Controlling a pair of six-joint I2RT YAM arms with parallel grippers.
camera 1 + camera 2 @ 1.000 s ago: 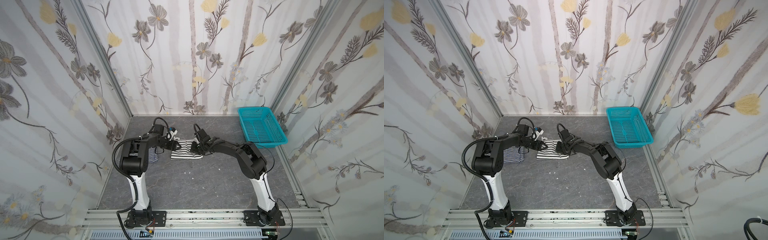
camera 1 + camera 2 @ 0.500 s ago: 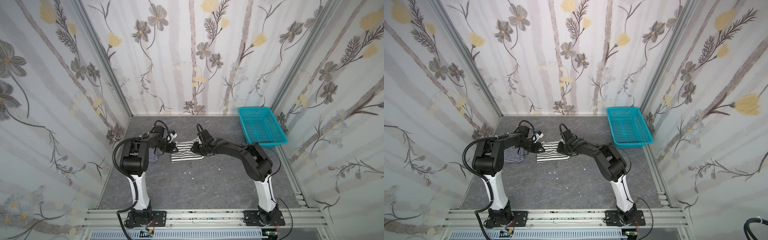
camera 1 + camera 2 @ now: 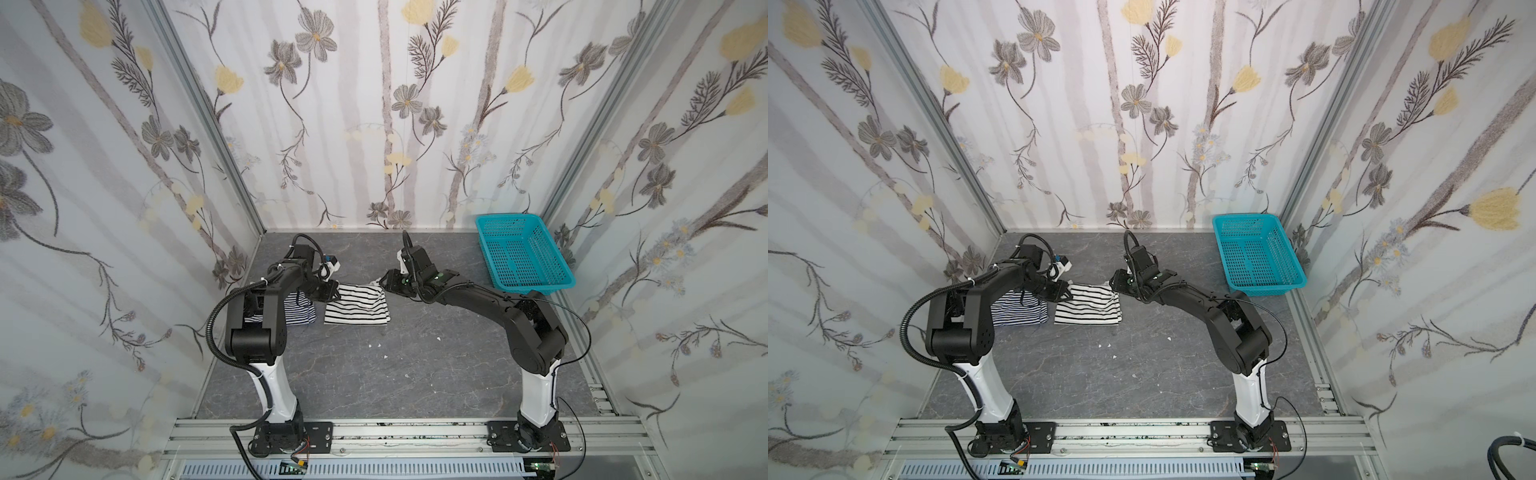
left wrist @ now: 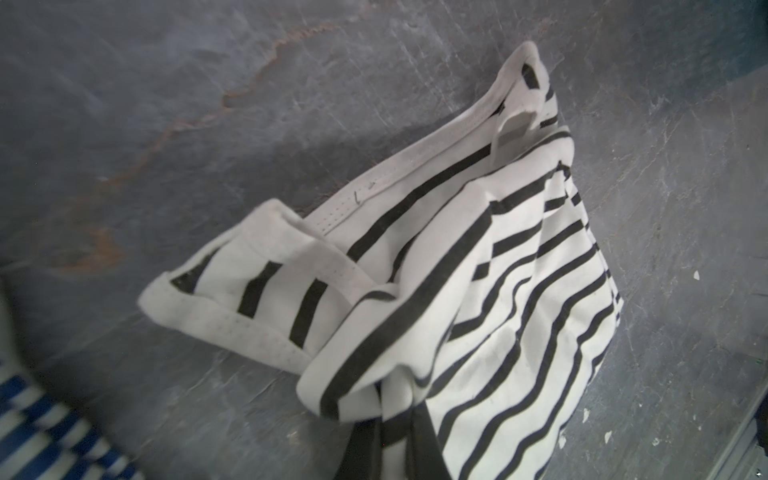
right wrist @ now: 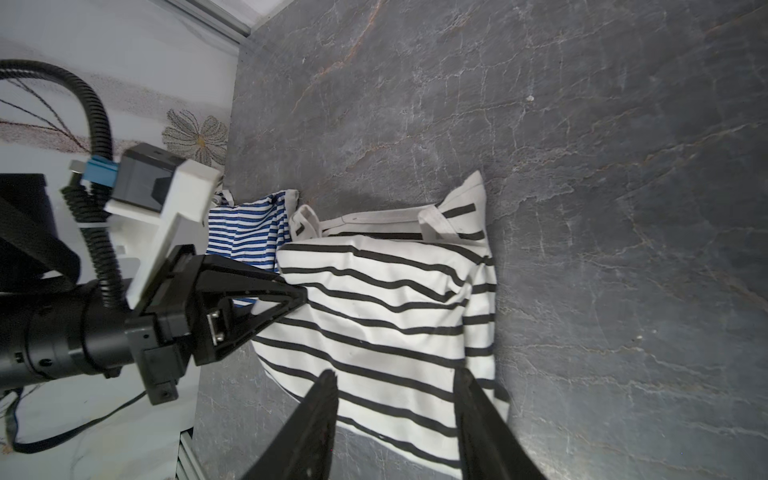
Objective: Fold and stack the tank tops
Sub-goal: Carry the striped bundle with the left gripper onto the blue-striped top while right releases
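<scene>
Since the folded black-and-white tank top (image 3: 357, 305) lies on the tabletop (image 3: 374, 374) just beside the navy-striped tank top (image 3: 302, 316), the left pincer (image 3: 333, 294) pinches its nearer edge, probably to drag it across for stacking; the right pincer (image 5: 395, 372) hovers spread at the opposite edge.

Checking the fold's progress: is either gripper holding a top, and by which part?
The left gripper pinches the black-and-white top by its edge nearest the navy top. The right gripper is open, holding nothing.
</scene>
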